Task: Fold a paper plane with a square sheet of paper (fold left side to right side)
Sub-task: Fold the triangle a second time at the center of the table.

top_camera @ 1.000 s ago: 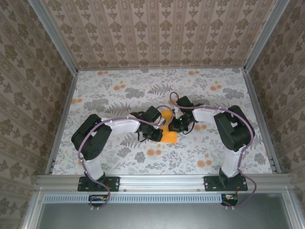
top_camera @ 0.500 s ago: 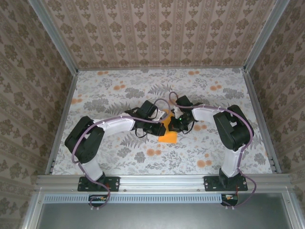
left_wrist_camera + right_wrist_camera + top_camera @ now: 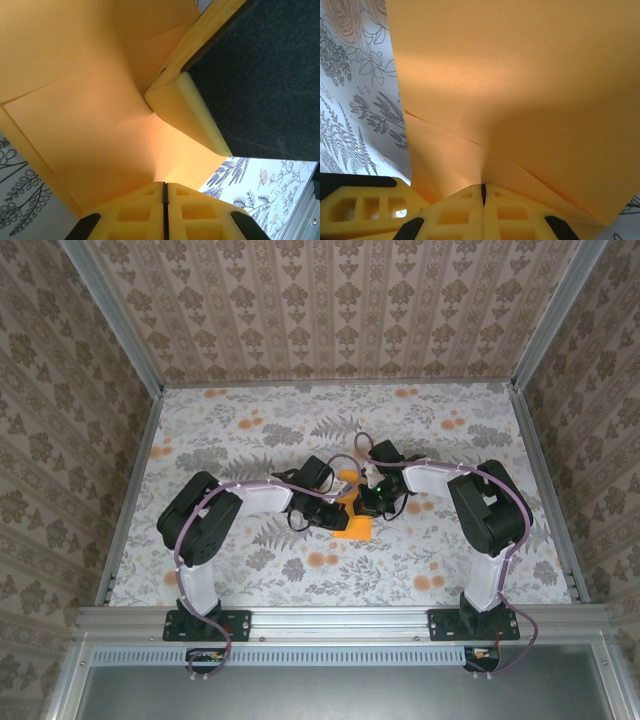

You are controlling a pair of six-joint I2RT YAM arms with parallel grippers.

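Note:
The square sheet of paper (image 3: 354, 527) is bright orange and lies mid-table between both grippers, partly covered by them. In the left wrist view the sheet (image 3: 85, 120) shows overlapping layers with a straight edge running across them. My left gripper (image 3: 164, 186) is shut on top of the sheet. One yellow finger (image 3: 185, 112) of the right gripper presses in from the upper right. In the right wrist view the sheet (image 3: 520, 75) rises from my right gripper (image 3: 482, 188), which is shut on it. From above, the left gripper (image 3: 336, 508) and right gripper (image 3: 368, 502) almost meet. A paper plane is out of view.
The floral tabletop (image 3: 250, 430) spreads around the paper, with small orange flower blotches (image 3: 322, 560) printed on it. Patterned walls and metal rails (image 3: 135, 480) close in the left, back and right. The arm bases (image 3: 205, 625) stand at the near edge.
The left gripper shifted only slightly, staying close to the right gripper. The right arm barely moved. Both grippers stayed shut.

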